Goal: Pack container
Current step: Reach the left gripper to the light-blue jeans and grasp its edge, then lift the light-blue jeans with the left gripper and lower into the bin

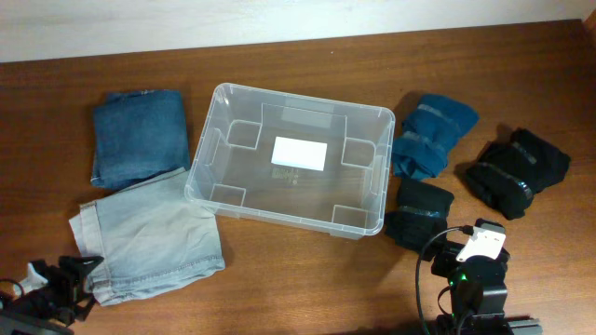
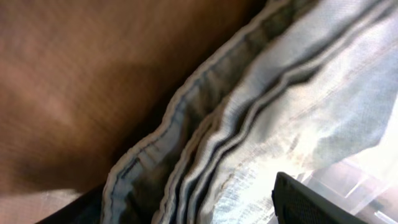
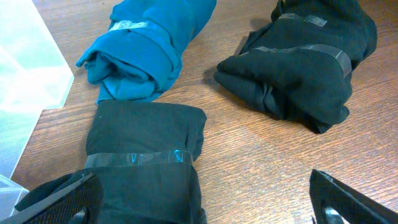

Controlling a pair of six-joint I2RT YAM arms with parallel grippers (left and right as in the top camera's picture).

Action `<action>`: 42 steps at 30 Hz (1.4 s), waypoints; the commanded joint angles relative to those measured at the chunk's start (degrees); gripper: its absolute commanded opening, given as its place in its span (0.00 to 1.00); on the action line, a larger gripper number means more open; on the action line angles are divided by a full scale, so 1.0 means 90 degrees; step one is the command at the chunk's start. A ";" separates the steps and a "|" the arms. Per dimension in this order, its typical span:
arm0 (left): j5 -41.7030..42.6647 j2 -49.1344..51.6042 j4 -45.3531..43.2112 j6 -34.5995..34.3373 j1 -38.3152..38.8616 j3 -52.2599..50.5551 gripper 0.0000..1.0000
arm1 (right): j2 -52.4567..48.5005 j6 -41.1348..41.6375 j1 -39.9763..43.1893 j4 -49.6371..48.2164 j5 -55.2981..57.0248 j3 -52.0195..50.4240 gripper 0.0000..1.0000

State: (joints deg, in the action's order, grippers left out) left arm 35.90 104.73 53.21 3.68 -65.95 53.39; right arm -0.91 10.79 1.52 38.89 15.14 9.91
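Observation:
The clear plastic container (image 1: 200, 158) stands mid-table with a white label (image 1: 300, 154) on its base and nothing in it. My left gripper (image 1: 65, 284) is open at the front left, low at the corner of the folded light-blue jeans (image 1: 149, 237). In the left wrist view the jeans' stacked edges (image 2: 249, 124) lie between its fingers (image 2: 186, 211). My right gripper (image 1: 470, 249) is open at the front right. In the right wrist view its fingers (image 3: 202, 205) straddle the near end of a taped black clothing roll (image 3: 146, 155), which also shows in the overhead view (image 1: 419, 214).
Folded dark-blue jeans (image 1: 140, 135) lie left of the container. A teal clothing roll (image 1: 430, 135) (image 3: 146, 50) and a larger taped black bundle (image 1: 517, 167) (image 3: 305, 68) lie to its right. The container's corner (image 3: 25, 74) shows at the left of the right wrist view.

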 commanded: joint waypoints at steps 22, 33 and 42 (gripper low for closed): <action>-0.1103 0.0483 -0.1207 0.0702 0.1474 -0.0537 0.49 | 0.0068 0.0068 0.0049 -0.0012 0.0012 -0.0053 0.98; -0.0627 0.0481 -0.1428 0.0702 0.1685 -0.0520 0.00 | 0.0068 0.0068 0.0049 -0.0012 0.0012 -0.0053 0.98; 0.1129 -0.0002 -0.1183 0.0699 0.1685 -0.0053 0.00 | 0.0068 0.0068 0.0049 -0.0012 0.0012 -0.0053 0.98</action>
State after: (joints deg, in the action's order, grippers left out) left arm 38.09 104.86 41.91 9.21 -52.73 52.25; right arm -0.91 10.74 1.52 38.92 15.14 9.91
